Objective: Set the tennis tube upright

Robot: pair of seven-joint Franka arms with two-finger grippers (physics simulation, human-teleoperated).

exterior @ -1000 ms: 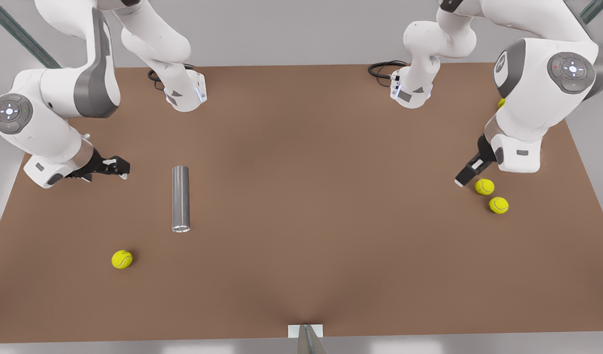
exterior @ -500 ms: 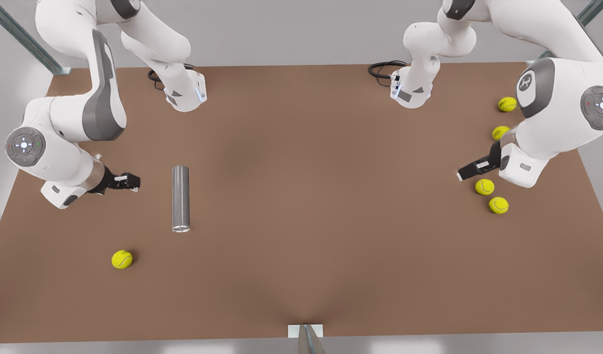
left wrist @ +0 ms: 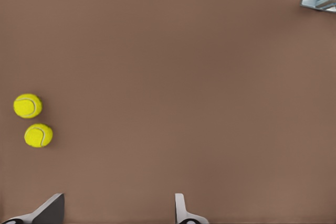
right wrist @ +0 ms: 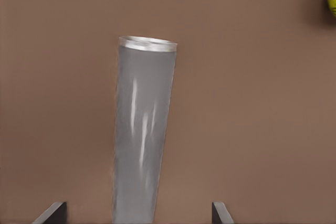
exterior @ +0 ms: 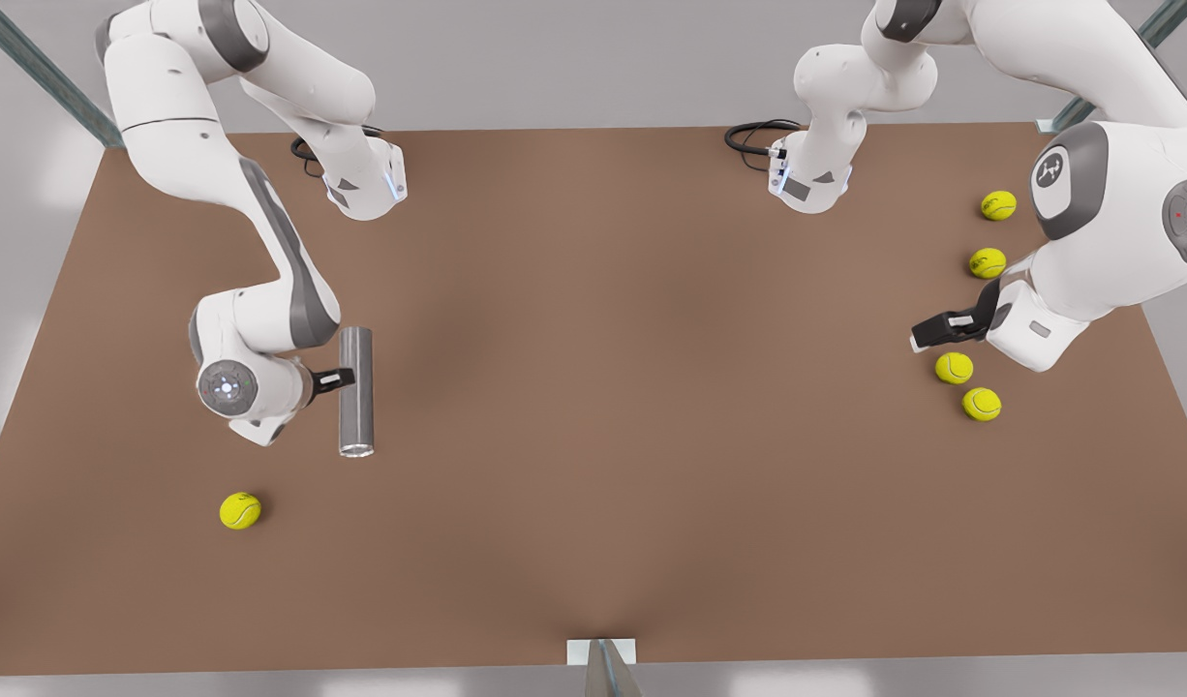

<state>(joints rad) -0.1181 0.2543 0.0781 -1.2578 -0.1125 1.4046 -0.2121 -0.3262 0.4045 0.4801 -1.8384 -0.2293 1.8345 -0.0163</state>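
Silvery metal marks the tennis tube [exterior: 355, 390], which lies flat on the brown worktop [exterior: 603, 407] with its lighter rim at the end towards the camera in the front view. Your right hand [exterior: 345, 377] is the nearer one: it sits just beside the tube's flank, about mid-length, on the front view's left. In the right wrist view the tube [right wrist: 140, 135] runs straight ahead from between the two fingertips [right wrist: 52, 212], which stand apart on either side of it, so the hand is spread and grips nothing yet. The long axis therefore runs across the line joining the fingers, which suits a closing grasp across the tube's width; whether the fingers already reach round the body cannot be told.

Your left hand [exterior: 932, 331] waits well apart, at the front view's right, hovering near two tennis balls [exterior: 954, 368]. Its fingertips [left wrist: 181, 211] also stand apart, with bare worktop between them.

Judgement: the coming move needs the right hand to close across the tube, then swing the rim end up.
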